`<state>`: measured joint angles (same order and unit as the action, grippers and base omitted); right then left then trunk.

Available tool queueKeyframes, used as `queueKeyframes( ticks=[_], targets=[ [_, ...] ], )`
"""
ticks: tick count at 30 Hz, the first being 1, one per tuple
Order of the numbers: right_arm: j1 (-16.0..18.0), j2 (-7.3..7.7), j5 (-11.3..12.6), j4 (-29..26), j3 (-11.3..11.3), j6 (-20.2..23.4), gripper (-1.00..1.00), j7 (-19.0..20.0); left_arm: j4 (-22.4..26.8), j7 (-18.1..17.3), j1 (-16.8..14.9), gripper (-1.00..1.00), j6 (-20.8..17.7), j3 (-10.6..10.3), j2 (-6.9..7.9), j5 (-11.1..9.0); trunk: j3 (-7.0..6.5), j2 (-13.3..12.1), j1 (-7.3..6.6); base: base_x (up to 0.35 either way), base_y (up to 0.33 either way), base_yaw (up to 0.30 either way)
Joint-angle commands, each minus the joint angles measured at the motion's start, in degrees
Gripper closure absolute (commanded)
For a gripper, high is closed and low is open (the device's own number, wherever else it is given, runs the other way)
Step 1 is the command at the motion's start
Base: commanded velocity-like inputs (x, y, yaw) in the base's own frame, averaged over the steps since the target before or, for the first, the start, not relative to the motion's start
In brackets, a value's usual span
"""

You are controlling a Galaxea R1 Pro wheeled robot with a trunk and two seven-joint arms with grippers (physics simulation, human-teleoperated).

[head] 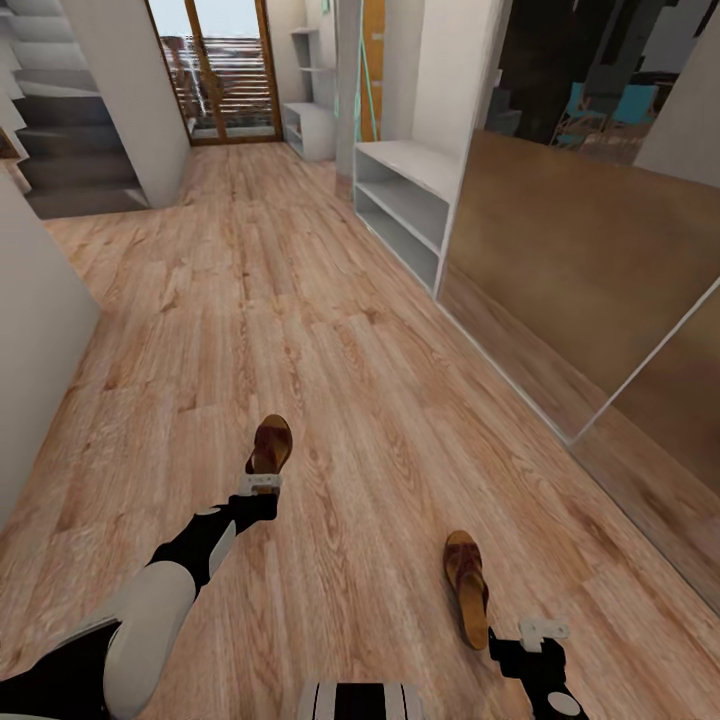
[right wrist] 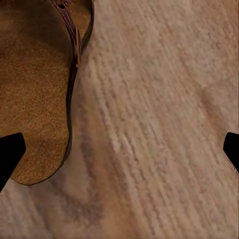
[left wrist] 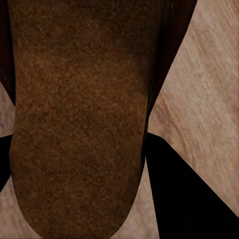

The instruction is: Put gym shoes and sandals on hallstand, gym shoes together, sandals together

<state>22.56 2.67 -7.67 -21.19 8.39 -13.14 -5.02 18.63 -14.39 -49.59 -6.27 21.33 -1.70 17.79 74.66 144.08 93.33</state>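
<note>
while my trunk is facing down the corridor, i am holding my left hand [head: 262, 484] right at the heel of one sandal [head: 271, 444], which is held up off the corridor floor [head: 330, 330] ahead and to my left. in the left wrist view that sandal's brown footbed [left wrist: 79, 124] is sitting between my dark fingers [left wrist: 194, 194], and they are pinching it. my right hand [head: 540, 632] is hovering just beside the heel end of the second sandal [head: 467, 586], which is lying on the planks near my right side, toe pointing away from me. in the right wrist view my fingertips [right wrist: 10, 154] are spread wide, with the sandal's heel [right wrist: 35, 99] close to one fingertip and bare wood between them, so that hand is gripping nothing. the two sandals are well apart from each other. further along on the right wall, a low white two-shelf bench [head: 405, 205] is standing, and far down the corridor, beside a glazed door [head: 225, 70], a pale grey hallstand [head: 312, 95] with upper shelves is showing.
</note>
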Motion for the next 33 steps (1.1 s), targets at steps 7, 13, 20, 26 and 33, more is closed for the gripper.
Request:
queueKeyframes(
  ticks=[7,13,20,26,33],
  targets=[
    [0.08,-0.1,-0.68,-11.17,0.2,4.03,-1.0,-0.12,0.18,-0.39,0.0,1.0,-0.38,0.43,0.09,0.73,0.06,0.01,-0.01,0.0,0.0,0.004],
    [0.11,-0.12,-0.68,-15.95,0.14,13.74,-1.0,0.03,0.24,-0.43,-0.05,1.0,-0.47,0.46,0.39,0.68,0.07,0.01,-0.01,0.013,0.003,0.0],
    [0.07,-0.13,-0.68,-16.37,0.07,15.96,-1.0,0.09,1.69,-0.39,0.14,1.0,-0.56,0.47,0.11,0.61,0.07,0.01,-0.01,0.124,0.154,0.0],
    [0.04,-0.05,-0.68,-16.35,0.05,16.27,-1.0,0.1,2.14,-0.4,0.19,1.0,-0.49,0.47,-0.11,0.58,0.07,0.01,-0.01,0.057,0.087,0.0],
    [0.03,-0.04,-0.73,-15.82,0.0,16.28,-1.0,0.1,2.19,-0.38,0.19,1.0,-0.42,0.47,-0.14,0.65,0.07,0.01,-0.01,0.008,0.012,0.0]
  ],
)
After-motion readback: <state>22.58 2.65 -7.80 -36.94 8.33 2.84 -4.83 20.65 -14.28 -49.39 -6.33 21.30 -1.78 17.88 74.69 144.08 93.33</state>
